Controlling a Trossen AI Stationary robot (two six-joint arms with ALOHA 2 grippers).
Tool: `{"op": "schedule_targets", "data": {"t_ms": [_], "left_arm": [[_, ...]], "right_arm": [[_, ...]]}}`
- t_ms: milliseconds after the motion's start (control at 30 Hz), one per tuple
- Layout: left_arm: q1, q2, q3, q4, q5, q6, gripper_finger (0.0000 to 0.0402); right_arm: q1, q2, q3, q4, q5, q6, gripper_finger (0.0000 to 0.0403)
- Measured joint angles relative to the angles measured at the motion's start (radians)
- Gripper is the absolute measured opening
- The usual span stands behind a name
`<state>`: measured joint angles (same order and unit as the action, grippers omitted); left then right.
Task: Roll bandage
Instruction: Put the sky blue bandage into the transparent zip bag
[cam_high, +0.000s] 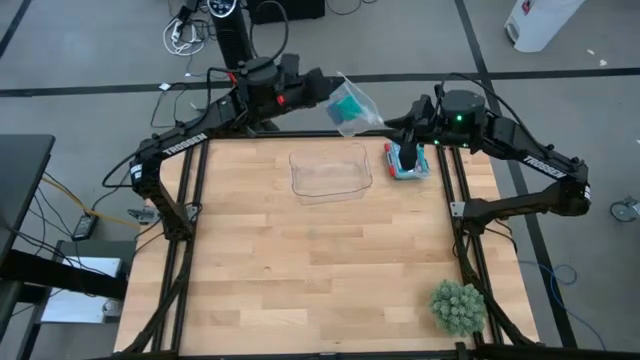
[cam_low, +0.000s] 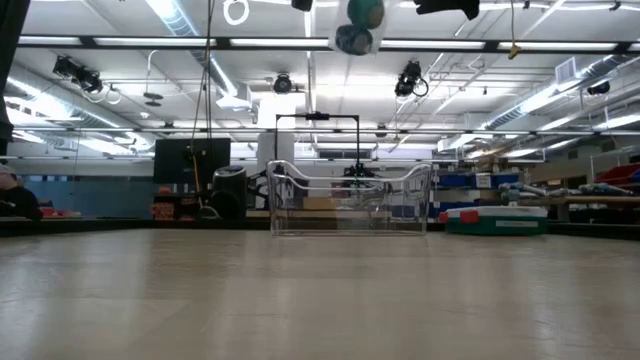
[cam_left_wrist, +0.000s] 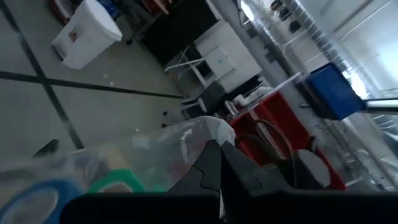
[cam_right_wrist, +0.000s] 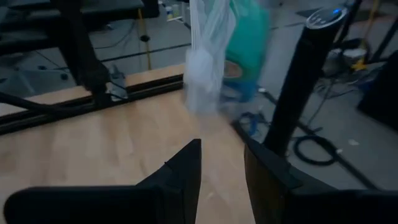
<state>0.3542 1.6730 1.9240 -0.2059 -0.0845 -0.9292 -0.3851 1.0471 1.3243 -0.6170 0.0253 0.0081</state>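
Note:
A clear plastic bag (cam_high: 352, 108) hangs high over the table's far edge, with my left gripper (cam_high: 328, 98) shut on it. Inside it are the teal bandage roll (cam_high: 349, 104) and a blue roll (cam_left_wrist: 34, 199). In the left wrist view the teal roll (cam_left_wrist: 118, 183) lies beside the blue one. My right gripper (cam_right_wrist: 222, 163) stands open with nothing between its fingers, to the right of the bag. The bag (cam_right_wrist: 211, 50) shows ahead of it in the right wrist view. In the low view the bag (cam_low: 357, 25) hangs at the top. My left gripper pinches the bag's bunched clear film (cam_left_wrist: 200, 135) between its two shut fingers, reaching in level from the table's left. The bag is lifted clear of the table, and the rolls sag in it beside and below the fingers.
A clear plastic container (cam_high: 330, 172) stands on the wooden table at the far middle, below the bag. A small teal-and-red thing (cam_high: 408, 165) lies at the far right under my right gripper. A green spiky ball (cam_high: 458, 306) sits at the near right corner.

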Motion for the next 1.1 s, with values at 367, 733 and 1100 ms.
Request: {"op": "schedule_targets", "data": {"t_ms": [367, 733, 1100], "left_arm": [[0.000, 0.000, 0.000, 0.032, -0.018, -0.026, 0.0002], [0.000, 0.000, -0.001, 0.038, -0.022, -0.028, 0.0001], [0.000, 0.000, -0.001, 0.037, -0.021, -0.028, 0.0001]], "right_arm": [[0.000, 0.002, 0.000, 0.101, 0.008, -0.074, 0.0114], [0.000, -0.001, 0.000, 0.107, -0.011, -0.028, 0.0121], [0.000, 0.011, 0.000, 0.146, -0.049, -0.001, 0.0161]]}}
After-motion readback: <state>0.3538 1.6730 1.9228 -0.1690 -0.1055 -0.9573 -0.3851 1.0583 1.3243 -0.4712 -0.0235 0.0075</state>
